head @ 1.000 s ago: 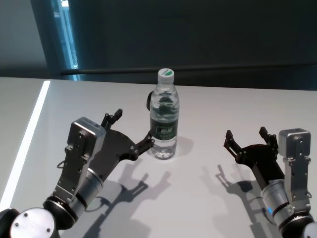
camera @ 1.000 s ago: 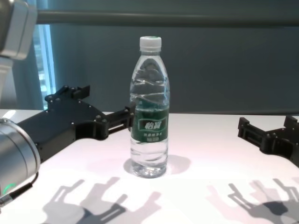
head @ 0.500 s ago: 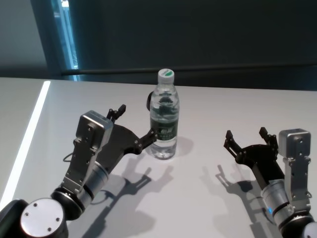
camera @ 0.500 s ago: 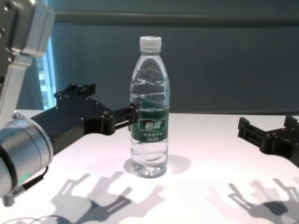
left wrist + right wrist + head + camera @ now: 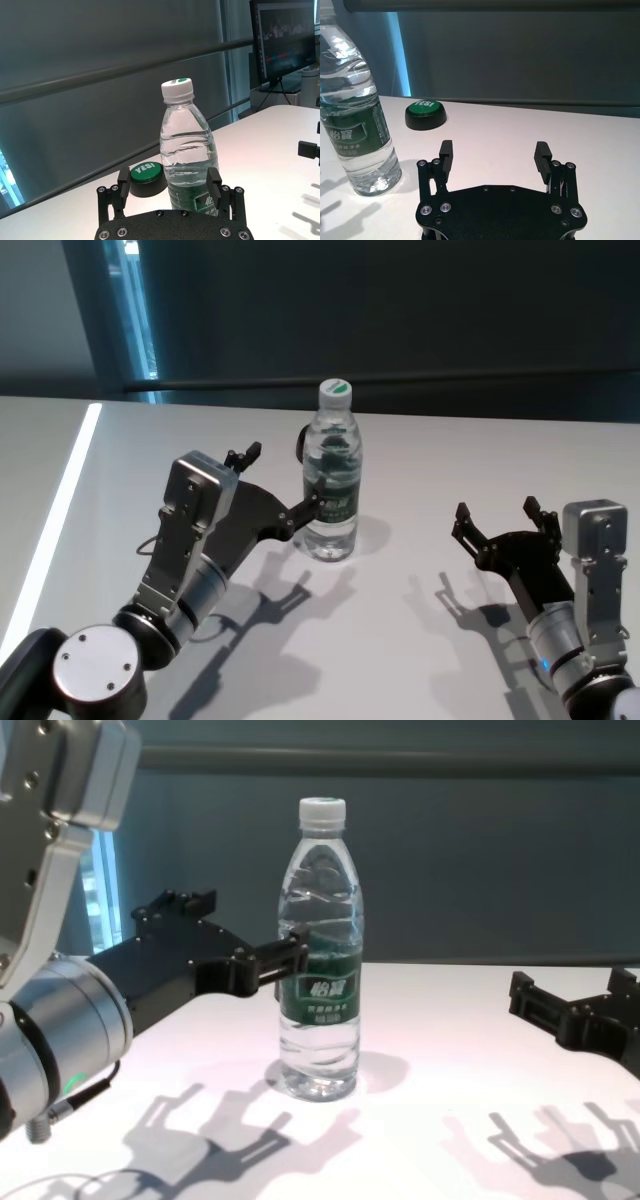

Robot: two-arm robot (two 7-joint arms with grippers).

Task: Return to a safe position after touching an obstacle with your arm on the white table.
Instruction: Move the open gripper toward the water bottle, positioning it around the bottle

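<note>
Your left tool point(image 5: 284, 481), jaws spread, had pushed closer against the upright water-filled bottle point(image 5: 332, 472); right tool point(image 5: 497, 524) stayed open beside it.

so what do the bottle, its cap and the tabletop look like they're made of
The bottle looks like thin clear plastic: you see the water and ribbed shoulder through it, with a glossy dark green label. Its cap seems opaque white plastic, ridged on the side. The white table reads as a smooth matte surface, probably laminate or painted board; it takes soft shadows with no sharp reflections.
</note>
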